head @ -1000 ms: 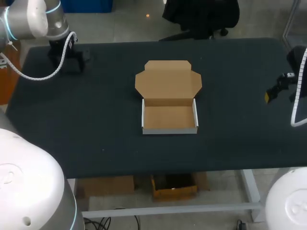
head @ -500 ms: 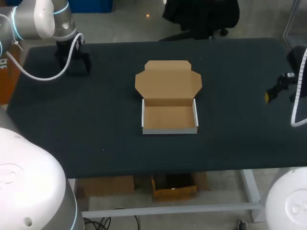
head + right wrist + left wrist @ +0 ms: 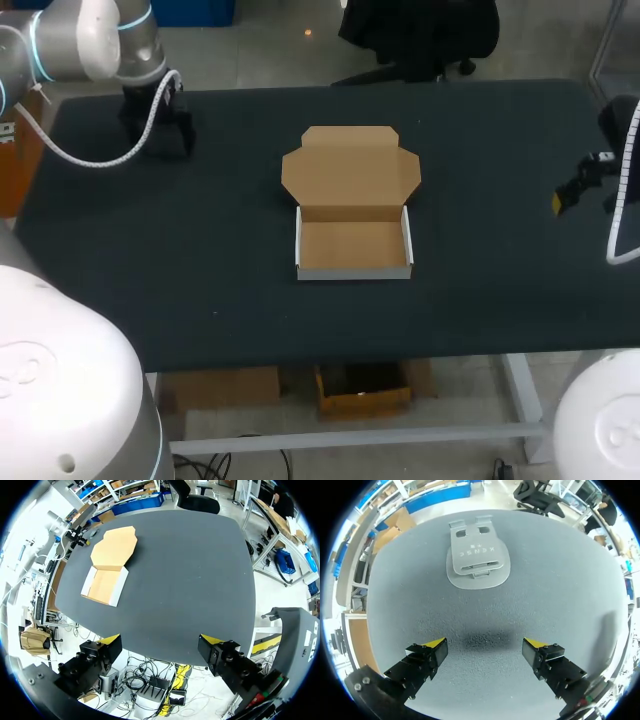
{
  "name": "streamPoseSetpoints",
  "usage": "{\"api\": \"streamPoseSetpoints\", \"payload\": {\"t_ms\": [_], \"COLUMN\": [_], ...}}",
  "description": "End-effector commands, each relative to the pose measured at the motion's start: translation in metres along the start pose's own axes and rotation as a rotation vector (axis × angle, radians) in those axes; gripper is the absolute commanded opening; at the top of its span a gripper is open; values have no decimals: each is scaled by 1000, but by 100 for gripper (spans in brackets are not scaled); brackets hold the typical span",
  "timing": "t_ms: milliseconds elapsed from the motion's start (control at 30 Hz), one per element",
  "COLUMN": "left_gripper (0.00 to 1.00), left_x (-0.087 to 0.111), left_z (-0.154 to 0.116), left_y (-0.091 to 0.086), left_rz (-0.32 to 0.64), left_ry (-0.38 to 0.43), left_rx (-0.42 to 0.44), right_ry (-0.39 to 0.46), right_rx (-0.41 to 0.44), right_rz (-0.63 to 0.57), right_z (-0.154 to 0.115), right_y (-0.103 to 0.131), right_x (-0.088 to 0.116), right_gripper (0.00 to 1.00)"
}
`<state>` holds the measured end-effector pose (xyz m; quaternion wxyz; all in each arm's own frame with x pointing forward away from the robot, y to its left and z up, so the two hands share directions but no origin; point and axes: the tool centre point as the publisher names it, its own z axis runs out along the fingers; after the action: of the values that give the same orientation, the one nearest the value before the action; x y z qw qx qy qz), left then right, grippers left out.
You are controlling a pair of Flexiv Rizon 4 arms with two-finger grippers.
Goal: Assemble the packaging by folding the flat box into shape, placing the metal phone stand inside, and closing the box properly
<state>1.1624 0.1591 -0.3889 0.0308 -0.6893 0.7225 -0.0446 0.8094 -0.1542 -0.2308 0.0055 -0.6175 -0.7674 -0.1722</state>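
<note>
The stand (image 3: 477,560) lies flat on the worktop (image 3: 200,260), just ahead of the left gripper (image 3: 485,647), whose fingers are spread wide and hold nothing. The box (image 3: 352,245) sits mid-worktop with its lid open, well apart from it. The right gripper (image 3: 160,642) is also wide open and empty.

The box (image 3: 352,246) sits in the middle of the worktop (image 3: 480,180). It is folded into a low tray, brown inside and white outside. Its lid (image 3: 350,170) lies open and flat behind it. The grey metal phone stand (image 3: 477,560) lies flat on the worktop.
</note>
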Motion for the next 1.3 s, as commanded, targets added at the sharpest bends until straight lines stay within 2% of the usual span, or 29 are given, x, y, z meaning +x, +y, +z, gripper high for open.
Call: {"api": "streamPoseSetpoints", "payload": {"t_ms": [33, 467, 933, 1300], "left_gripper": [100, 100, 100, 100], "left_x": [3, 18, 8, 7], "left_z": [-5, -4, 2, 4], "left_y": [7, -3, -19, -21], "left_rz": [0, -1, -39, -38], "left_ry": [1, 10, 6, 17], "left_rx": [1, -15, -22, -36], "right_ry": [1, 1, 1, 1], "right_rx": [4, 4, 4, 4], "right_rz": [-1, -1, -1, -1], "right_z": [-2, -2, -2, -2], "right_y": [0, 0, 0, 0], "right_x": [0, 0, 0, 0], "right_gripper": [100, 100, 100, 100]}}
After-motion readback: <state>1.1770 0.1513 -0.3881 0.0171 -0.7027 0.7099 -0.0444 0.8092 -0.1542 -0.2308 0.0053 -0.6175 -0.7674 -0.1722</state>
